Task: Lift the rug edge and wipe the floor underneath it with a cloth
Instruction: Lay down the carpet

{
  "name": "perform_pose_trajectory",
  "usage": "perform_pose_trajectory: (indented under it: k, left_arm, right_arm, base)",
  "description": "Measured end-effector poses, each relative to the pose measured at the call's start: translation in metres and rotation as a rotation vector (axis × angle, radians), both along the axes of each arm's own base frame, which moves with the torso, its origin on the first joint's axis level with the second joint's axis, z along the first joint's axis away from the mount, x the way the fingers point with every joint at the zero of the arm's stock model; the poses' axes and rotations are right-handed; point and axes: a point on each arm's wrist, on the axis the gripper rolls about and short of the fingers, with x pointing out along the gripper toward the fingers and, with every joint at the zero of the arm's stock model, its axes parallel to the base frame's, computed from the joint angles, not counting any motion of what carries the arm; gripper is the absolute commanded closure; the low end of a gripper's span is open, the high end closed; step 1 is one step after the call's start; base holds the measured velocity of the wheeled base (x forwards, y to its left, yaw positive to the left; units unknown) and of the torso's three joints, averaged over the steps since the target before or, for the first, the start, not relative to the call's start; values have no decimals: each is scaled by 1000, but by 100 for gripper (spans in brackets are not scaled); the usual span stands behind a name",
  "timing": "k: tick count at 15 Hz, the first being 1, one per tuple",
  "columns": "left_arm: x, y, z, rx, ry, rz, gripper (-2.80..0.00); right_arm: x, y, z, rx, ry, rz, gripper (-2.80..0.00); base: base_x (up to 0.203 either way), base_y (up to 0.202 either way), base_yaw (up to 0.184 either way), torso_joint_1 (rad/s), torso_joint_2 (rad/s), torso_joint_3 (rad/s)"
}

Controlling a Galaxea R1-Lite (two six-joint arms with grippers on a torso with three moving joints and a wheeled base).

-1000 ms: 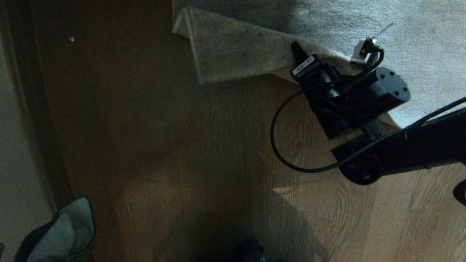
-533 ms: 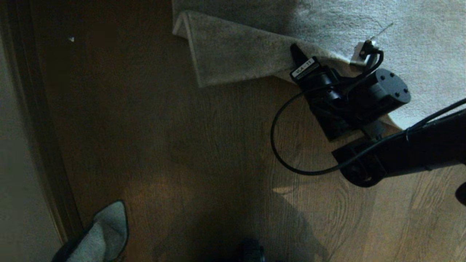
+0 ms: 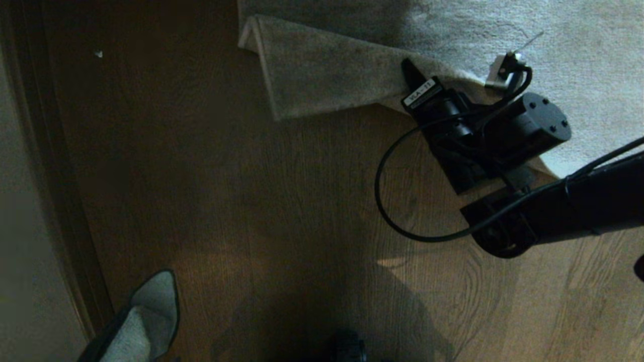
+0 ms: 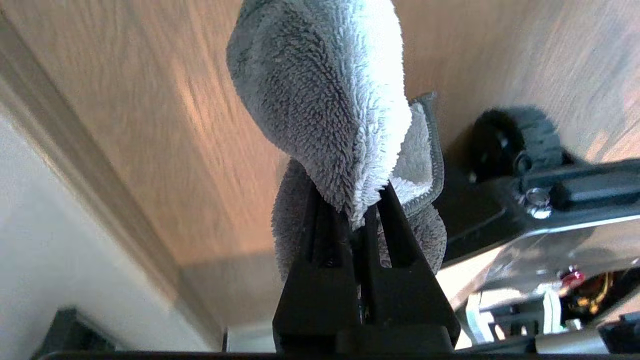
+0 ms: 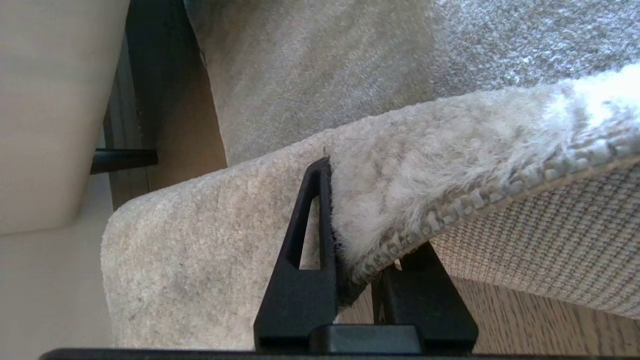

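Note:
The grey-beige rug edge (image 3: 322, 80) is raised off the dark wooden floor (image 3: 251, 201), its corner tented up at the back. My right gripper (image 3: 413, 75) is shut on the rug edge (image 5: 450, 165). One of its fingers (image 5: 320, 220) lies on the plush pile and the other sits under the woven backing. The right gripper (image 5: 367, 215) holds the border above the planks. At the lower left, the light-grey fuzzy cloth (image 3: 146, 317) with its dark border hangs over the floor. My left gripper (image 4: 357, 200) is shut on the cloth (image 4: 325, 100), which bunches up past the fingertips.
A pale wall (image 3: 25, 226) and dark skirting (image 3: 60, 176) run down the left side. The right arm's cable (image 3: 385, 201) loops over the floor below the rug. My base's wheel (image 4: 510, 135) sits close to the cloth. A small white speck (image 3: 98, 53) lies far left.
The cloth in the left gripper has moved right, away from the wall and out over the floor. The right gripper and the raised rug edge have stayed put.

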Motion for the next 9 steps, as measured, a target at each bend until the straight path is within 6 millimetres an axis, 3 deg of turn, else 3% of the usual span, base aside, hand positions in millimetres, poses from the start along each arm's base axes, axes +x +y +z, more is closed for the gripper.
perform_pose_trajectory:
  k: [9]
  left_arm:
    - [-3,1,0,-9,-39,-7,0]
  right_arm:
    - [-2,-2,3,0,-9,-6,0]
  base:
    - [0,0,0,0,0,0]
